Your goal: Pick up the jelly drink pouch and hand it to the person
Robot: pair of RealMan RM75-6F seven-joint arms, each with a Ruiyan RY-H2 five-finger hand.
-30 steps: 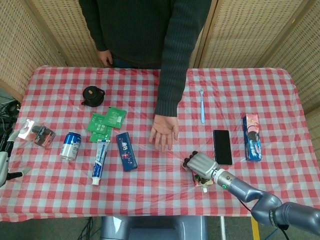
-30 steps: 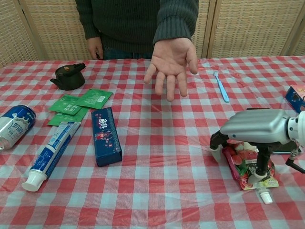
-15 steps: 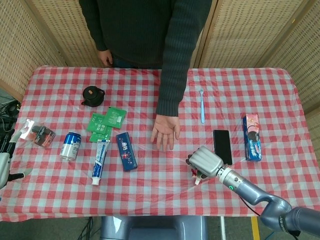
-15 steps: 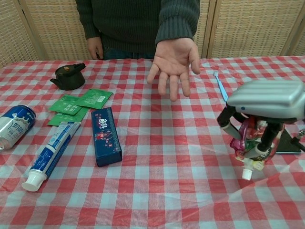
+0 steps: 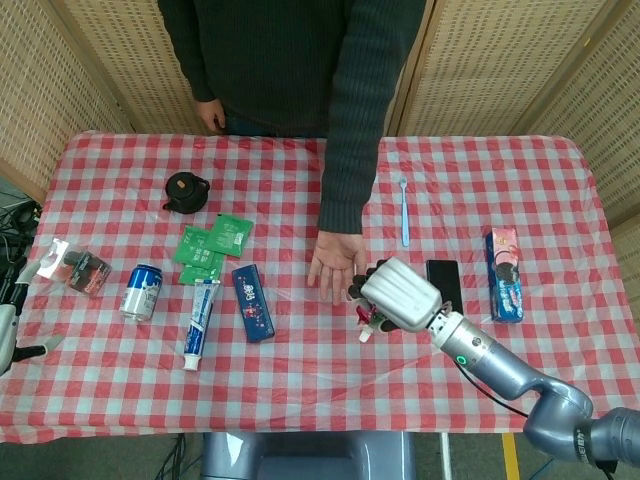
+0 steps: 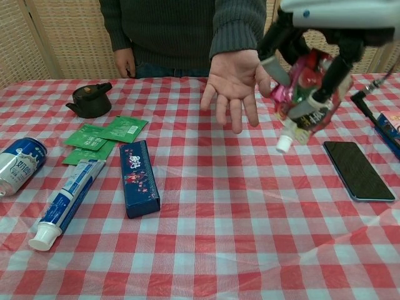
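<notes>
checked red-white tablecloth (image 5: 300, 370), wicker screens (image 5: 500, 70) behind — right hand (image 5: 400, 293) fingers (image 6: 332, 74) pinching pouch (image 6: 303, 94).

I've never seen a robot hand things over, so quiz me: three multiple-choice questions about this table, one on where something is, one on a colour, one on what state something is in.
1. Where is the jelly drink pouch?
A. Flat on the cloth
B. In the right hand's fingers, off the table
C. In the person's palm

2. What colour is the toothbrush?
A. Light blue
B. Orange
C. Black

3. How is the person's hand held?
A. Fist
B. Gripping the phone
C. Open, palm up

Answers: 1 B, the chest view shows the pouch hanging from the fingers beside the palm. 2 A, it lies pale blue on the checked cloth. 3 C, the palm is open and holds nothing.
</notes>
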